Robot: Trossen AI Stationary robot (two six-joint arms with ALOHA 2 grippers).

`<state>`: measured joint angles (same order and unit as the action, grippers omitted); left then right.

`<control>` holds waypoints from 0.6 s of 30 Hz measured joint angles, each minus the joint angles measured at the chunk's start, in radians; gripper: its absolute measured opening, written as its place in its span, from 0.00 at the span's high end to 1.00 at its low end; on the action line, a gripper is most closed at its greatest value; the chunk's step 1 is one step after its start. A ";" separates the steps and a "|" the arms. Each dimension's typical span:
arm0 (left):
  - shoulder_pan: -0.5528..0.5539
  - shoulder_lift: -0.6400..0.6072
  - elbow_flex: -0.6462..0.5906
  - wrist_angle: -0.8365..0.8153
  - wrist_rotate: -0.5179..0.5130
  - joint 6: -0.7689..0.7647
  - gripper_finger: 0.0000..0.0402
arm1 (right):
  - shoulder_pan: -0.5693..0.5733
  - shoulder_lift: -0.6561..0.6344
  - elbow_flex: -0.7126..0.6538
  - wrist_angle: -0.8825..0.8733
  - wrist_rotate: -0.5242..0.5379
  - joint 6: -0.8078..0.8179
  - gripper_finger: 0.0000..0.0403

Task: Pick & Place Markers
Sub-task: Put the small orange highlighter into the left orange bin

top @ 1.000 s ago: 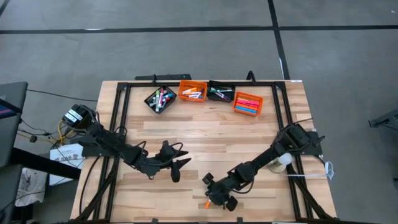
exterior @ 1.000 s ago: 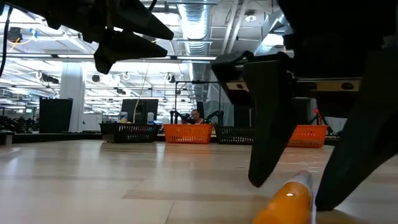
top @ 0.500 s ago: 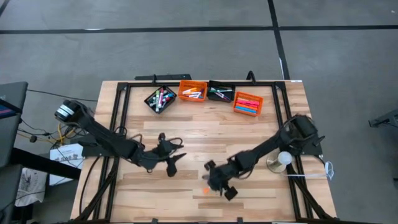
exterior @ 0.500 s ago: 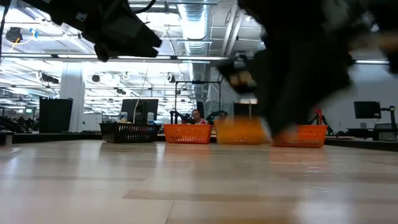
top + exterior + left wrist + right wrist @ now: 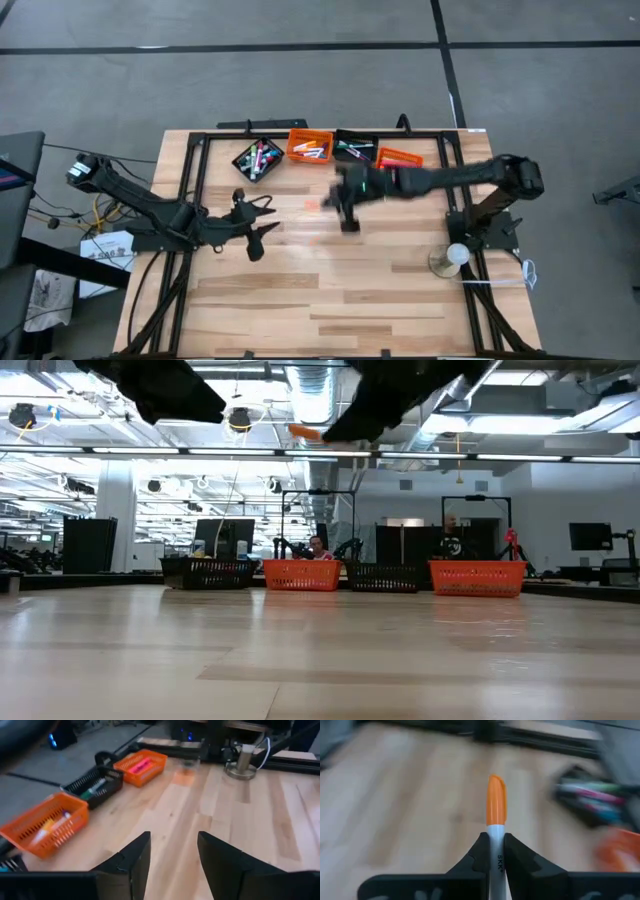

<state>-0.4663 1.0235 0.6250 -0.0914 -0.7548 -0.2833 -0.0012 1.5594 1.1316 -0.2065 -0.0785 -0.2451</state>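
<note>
Right gripper fingers pinched tight on the orange marker, capped end sticking out past the tips, held above the table near the far bins. Left gripper spread, empty, left side.

The wooden table carries four marker bins at twelve o'clock (black, orange, black, orange).

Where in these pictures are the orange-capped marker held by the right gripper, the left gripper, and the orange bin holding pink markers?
orange-capped marker [image 5: 496, 795]: right wrist view, on its orange cap.
left gripper [image 5: 172, 857]: left wrist view, midway between its fingertips.
orange bin holding pink markers [image 5: 156, 760]: left wrist view, on its mesh wall.
</note>
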 joint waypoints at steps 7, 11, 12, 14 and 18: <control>0.101 -0.036 0.000 -0.006 0.190 0.192 0.59 | -0.289 0.117 0.178 -0.004 -0.069 0.018 0.92; 0.212 -0.036 0.000 -0.037 0.292 0.260 0.59 | -0.380 0.282 0.358 -0.088 -0.106 0.008 0.92; 0.240 -0.036 0.000 -0.053 0.300 0.276 0.59 | -0.397 0.329 0.408 -0.112 -0.110 0.003 0.92; 0.300 -0.036 0.000 -0.079 0.312 0.301 0.59 | -0.425 0.414 0.493 -0.147 -0.110 -0.012 0.94; 0.402 -0.036 0.000 -0.115 0.398 0.340 0.59 | -0.471 0.533 0.623 -0.197 -0.103 -0.050 0.93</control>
<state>-0.0646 0.9878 0.6251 -0.2061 -0.3570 0.0571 -0.4722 2.0929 1.7544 -0.4032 -0.1810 -0.2952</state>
